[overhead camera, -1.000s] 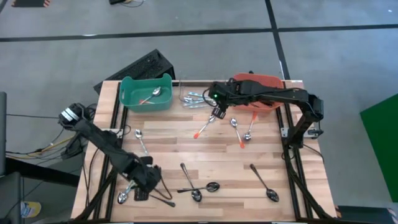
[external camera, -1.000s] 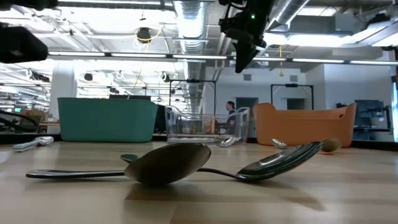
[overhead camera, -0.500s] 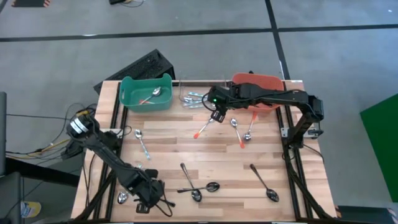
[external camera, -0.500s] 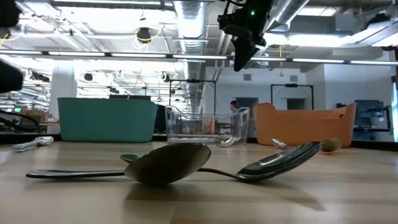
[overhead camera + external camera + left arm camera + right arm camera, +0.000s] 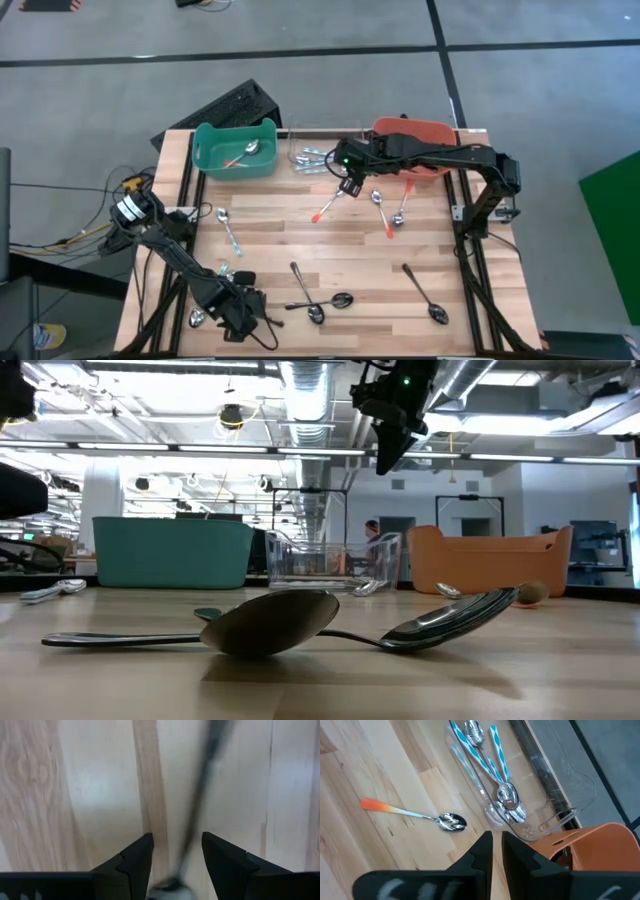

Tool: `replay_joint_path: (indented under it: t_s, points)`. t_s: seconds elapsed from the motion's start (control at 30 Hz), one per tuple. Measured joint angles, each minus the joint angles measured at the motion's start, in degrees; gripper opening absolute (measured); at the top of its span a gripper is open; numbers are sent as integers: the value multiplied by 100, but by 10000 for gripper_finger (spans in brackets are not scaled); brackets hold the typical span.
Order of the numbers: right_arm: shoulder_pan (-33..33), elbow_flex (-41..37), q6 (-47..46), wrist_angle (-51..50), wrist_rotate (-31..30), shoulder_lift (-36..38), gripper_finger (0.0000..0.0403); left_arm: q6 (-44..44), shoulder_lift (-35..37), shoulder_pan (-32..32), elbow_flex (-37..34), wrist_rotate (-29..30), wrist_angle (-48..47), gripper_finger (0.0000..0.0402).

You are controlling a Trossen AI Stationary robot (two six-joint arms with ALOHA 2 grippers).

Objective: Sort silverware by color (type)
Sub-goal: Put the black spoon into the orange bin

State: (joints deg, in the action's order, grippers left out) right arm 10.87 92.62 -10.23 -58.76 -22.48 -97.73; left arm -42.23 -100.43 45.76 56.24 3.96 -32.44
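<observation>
Near table's front-left edge: left gripper (image 5: 240,318) low, fingers apart, straddling a dark-handled spoon (image 5: 202,790). Right gripper (image 5: 350,185) raised by clear bin (image 5: 520,815), fingers nearly together, empty.

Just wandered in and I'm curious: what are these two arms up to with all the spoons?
They are sorting spoons by handle colour into bins. The left gripper is low at the table's near left corner, jaws open around a dark-handled spoon. The right gripper hangs above the table by the clear bin, jaws nearly shut, apparently empty. Several spoons remain loose on the table.
</observation>
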Motion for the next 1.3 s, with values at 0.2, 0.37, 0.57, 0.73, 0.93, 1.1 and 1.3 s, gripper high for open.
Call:
replay_joint_path:
  t_s: [0.2, 0.37, 0.57, 0.73, 0.93, 1.1, 1.3]
  points:
    - [0, -2, 12, -44, 5, 0, 63, 198, -273, 7, 25, -108, 24, 167]
    - [0, -2, 12, -101, 6, -2, 63, 57, -308, 48, 27, 97, 6, 165]
    - [-31, -2, 10, -98, 7, -2, 63, 69, -310, 22, 11, 149, -5, 122]
    - [-90, -2, -30, -98, 7, -2, 63, 67, -310, 19, 2, 272, 10, 45]
    - [-161, -2, -38, -96, 7, -2, 63, -58, -310, 4, -2, 270, 26, 4]
    - [-188, -2, -45, -94, 4, -2, 63, -245, -310, -1, 96, 238, -58, 2]
    - [-188, -2, -45, -85, 6, -2, 63, -189, -75, -18, 351, 363, -133, 1]
